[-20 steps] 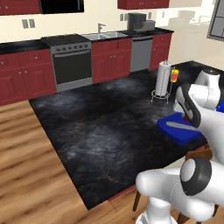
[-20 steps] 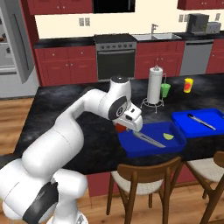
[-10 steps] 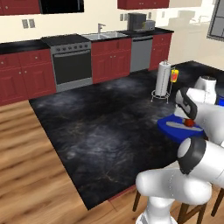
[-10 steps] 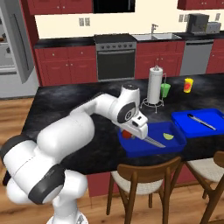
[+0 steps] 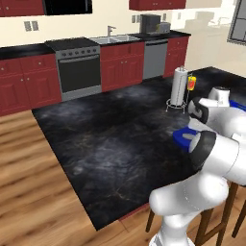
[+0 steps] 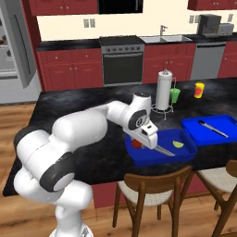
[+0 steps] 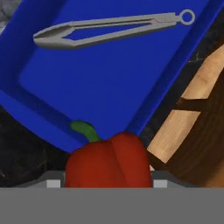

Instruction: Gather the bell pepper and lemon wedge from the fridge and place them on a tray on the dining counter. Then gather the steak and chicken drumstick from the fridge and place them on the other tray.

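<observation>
The red bell pepper [image 7: 109,159] sits right in front of the hand camera, its green stem pointing toward a blue tray [image 7: 109,83]. In the right base view the pepper [image 6: 136,143] shows as a small red shape under the gripper [image 6: 147,137], over the left end of the near tray [image 6: 152,157]. The gripper is clamped on the pepper, jaws held fairly wide around it. Whether the pepper already touches the tray floor, I cannot tell.

In that same tray a lemon wedge [image 6: 178,144] lies toward the right end, and a pair of grey tongs [image 6: 163,149] lies between the pepper and the wedge. In the hand view the tongs [image 7: 113,27] lie across the far part of the tray.

A second blue tray [image 6: 210,132] rests to the right of the first, just beside it, with another grey utensil [image 6: 213,128] lying in it. Both trays are on the black dining counter [image 6: 83,111]. Farther back on the counter stand a paper towel roll [image 6: 163,90] in a wire holder, a green cup [image 6: 175,95] just beside it, and a yellow container [image 6: 199,90] farther right.

Wooden chairs [image 6: 152,194] stand at the near edge of the counter. At the far left, the fridge [image 6: 11,46] stands open.

In the left base view the tray [image 5: 181,138] is partly hidden behind the arm.
</observation>
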